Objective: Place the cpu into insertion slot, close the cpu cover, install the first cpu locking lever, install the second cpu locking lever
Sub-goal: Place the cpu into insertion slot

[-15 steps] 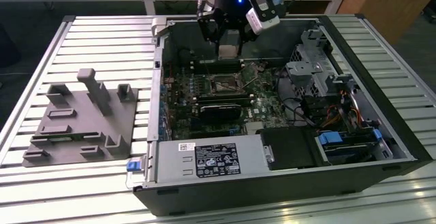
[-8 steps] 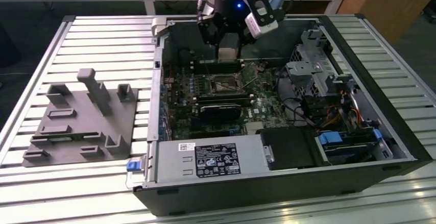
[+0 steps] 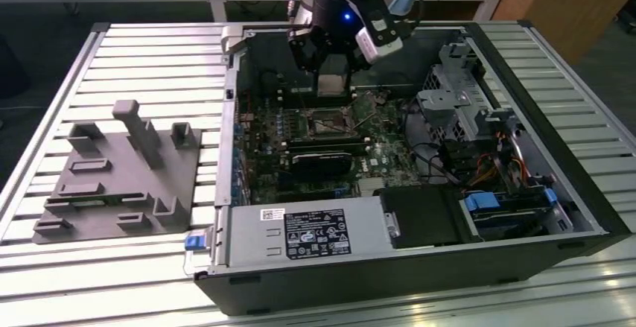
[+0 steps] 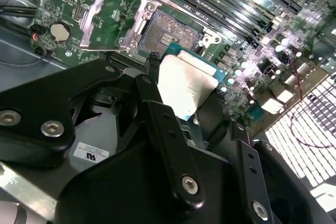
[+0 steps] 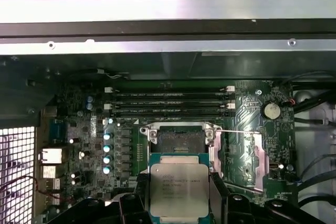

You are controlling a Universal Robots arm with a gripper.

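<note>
Near open insertion slot (image 5: 180, 139): hand (image 5: 179, 195) grips cpu (image 5: 179, 184) aloft; memory slots (image 5: 170, 103) alongside.

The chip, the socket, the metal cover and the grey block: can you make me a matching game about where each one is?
Things:
1 chip
2 socket
3 metal cover
4 grey block

States:
A flipped open beside the socket
B held in the jaws
C on the slatted table
D empty and uncovered

Pairs: 1-B, 2-D, 3-A, 4-C
</note>
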